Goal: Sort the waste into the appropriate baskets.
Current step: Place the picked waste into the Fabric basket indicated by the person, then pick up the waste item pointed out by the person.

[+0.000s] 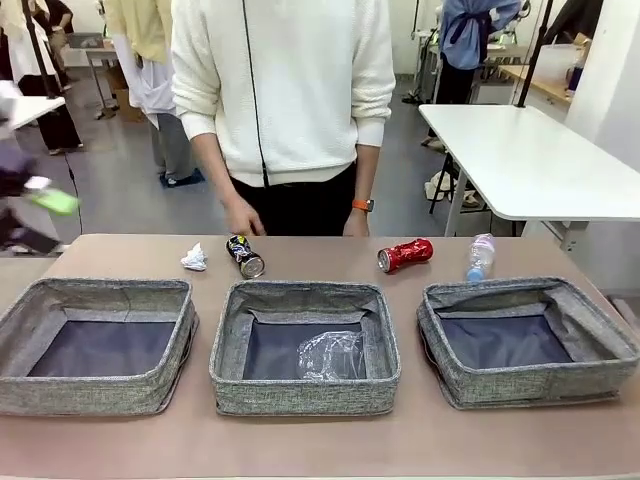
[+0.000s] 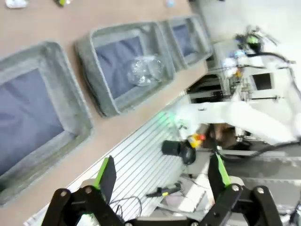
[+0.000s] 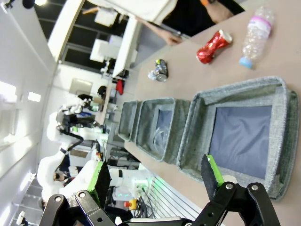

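While left pincer [image 2: 162, 160] and right pincer [image 3: 154, 162] both gape wide, empty, we note the red can [image 3: 214, 46] on its side on the bench [image 3: 183, 75], upper right of the right wrist frame, past the rightmost basket [image 3: 235, 92], long axis toward the bottle [image 3: 254, 34]; right pincer judged nearer.
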`<act>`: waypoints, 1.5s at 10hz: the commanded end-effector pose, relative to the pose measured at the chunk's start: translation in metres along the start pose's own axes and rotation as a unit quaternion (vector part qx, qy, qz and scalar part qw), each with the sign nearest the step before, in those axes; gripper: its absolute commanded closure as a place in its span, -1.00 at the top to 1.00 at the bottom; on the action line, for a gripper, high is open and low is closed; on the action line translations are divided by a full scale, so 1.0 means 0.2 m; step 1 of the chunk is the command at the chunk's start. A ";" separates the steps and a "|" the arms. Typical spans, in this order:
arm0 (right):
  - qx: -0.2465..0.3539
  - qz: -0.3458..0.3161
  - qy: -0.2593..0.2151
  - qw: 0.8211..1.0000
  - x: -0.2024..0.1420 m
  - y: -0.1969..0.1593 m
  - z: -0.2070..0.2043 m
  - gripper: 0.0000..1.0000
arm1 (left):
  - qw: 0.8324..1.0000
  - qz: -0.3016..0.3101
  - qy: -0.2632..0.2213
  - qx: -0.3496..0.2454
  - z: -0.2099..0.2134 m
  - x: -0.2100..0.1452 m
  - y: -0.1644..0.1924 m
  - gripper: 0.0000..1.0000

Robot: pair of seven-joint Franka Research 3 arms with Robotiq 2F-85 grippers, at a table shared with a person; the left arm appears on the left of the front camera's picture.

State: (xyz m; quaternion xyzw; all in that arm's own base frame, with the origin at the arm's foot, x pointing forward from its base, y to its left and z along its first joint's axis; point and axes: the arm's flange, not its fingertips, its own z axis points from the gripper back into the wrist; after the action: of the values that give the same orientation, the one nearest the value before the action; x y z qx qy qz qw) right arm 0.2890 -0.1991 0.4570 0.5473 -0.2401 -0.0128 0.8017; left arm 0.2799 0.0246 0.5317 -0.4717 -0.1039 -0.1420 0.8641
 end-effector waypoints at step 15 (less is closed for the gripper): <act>0.009 0.013 -0.008 1.000 0.01 0.00 0.00 1.00 | 0.983 0.026 -0.129 -0.130 0.31 -0.22 0.47 1.00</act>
State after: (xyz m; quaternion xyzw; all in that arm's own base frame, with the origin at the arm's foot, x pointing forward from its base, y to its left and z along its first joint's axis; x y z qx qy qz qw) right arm 0.2891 -0.1992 0.4576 0.5468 -0.2404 -0.0125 0.8019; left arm 0.2686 0.1334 0.4768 -0.5897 -0.1747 -0.0637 0.7860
